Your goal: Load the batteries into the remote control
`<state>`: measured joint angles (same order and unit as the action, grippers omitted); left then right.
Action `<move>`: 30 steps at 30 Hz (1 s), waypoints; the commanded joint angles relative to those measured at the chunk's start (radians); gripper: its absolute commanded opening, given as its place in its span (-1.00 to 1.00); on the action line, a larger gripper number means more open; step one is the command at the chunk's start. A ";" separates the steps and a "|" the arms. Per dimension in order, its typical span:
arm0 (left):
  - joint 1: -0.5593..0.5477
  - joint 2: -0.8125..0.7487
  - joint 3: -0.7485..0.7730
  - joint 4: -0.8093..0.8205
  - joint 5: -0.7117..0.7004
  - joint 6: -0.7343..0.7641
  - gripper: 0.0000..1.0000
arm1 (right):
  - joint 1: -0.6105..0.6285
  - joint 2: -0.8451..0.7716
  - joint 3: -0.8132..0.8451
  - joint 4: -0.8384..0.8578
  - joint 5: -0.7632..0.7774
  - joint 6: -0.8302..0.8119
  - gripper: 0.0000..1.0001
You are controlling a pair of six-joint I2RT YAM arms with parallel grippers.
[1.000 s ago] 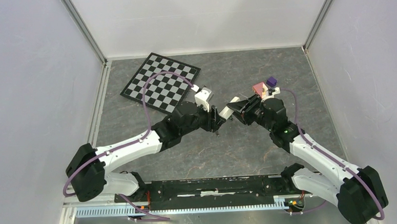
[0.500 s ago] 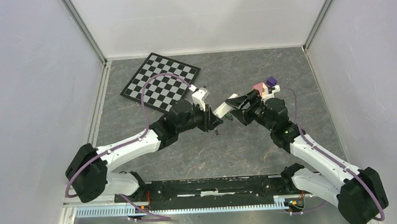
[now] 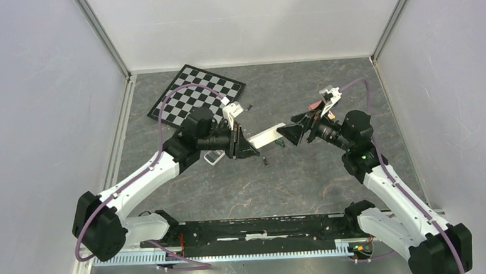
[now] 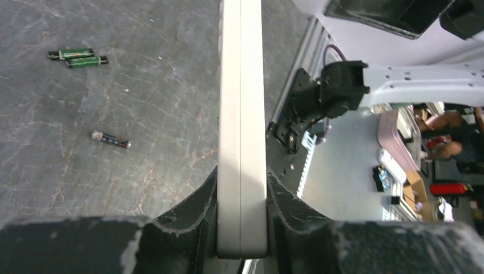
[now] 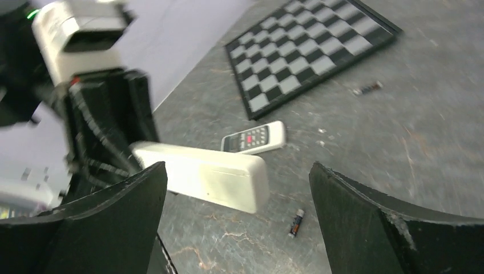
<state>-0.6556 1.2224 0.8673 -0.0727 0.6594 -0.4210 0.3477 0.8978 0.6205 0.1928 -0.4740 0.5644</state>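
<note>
The remote control (image 4: 241, 114), a long white bar, is held edge-on and clear of the table, with my left gripper (image 4: 241, 200) shut on its near end. From above, the remote control (image 3: 269, 135) sticks out rightward from the left gripper (image 3: 247, 146). My right gripper (image 3: 285, 135) stands open just past the bar's free end, apart from it. In the right wrist view the remote control (image 5: 205, 174) shows between the wide right gripper (image 5: 237, 188) fingers. Batteries lie on the table: two green ones (image 4: 78, 57) and a dark one (image 4: 111, 140) (image 5: 295, 222).
A smaller white remote with buttons (image 5: 254, 138) (image 3: 214, 157) lies on the table below the left arm. A chessboard (image 3: 198, 100) lies at the back left, with another battery (image 5: 367, 88) near its corner. Grey walls enclose the table.
My right gripper has opened, let go of the white remote control and risen. My left gripper has shut on it and carried it slightly left.
</note>
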 commanded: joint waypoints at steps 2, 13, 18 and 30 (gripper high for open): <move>0.056 -0.039 0.077 -0.110 0.220 0.053 -0.96 | 0.002 0.004 0.072 0.065 -0.318 -0.204 0.96; 0.058 -0.119 0.049 -0.049 0.382 0.036 -0.96 | 0.005 0.001 -0.029 0.381 -0.549 0.041 0.96; 0.059 -0.143 0.046 -0.036 0.425 0.034 -0.96 | 0.019 0.046 -0.046 0.546 -0.575 0.230 0.79; 0.059 -0.149 0.062 -0.052 0.441 0.050 -0.95 | 0.079 0.138 -0.024 0.662 -0.561 0.359 0.05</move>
<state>-0.5968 1.0897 0.9005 -0.1513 1.0576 -0.4053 0.4210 1.0260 0.5583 0.8524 -1.0428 0.9268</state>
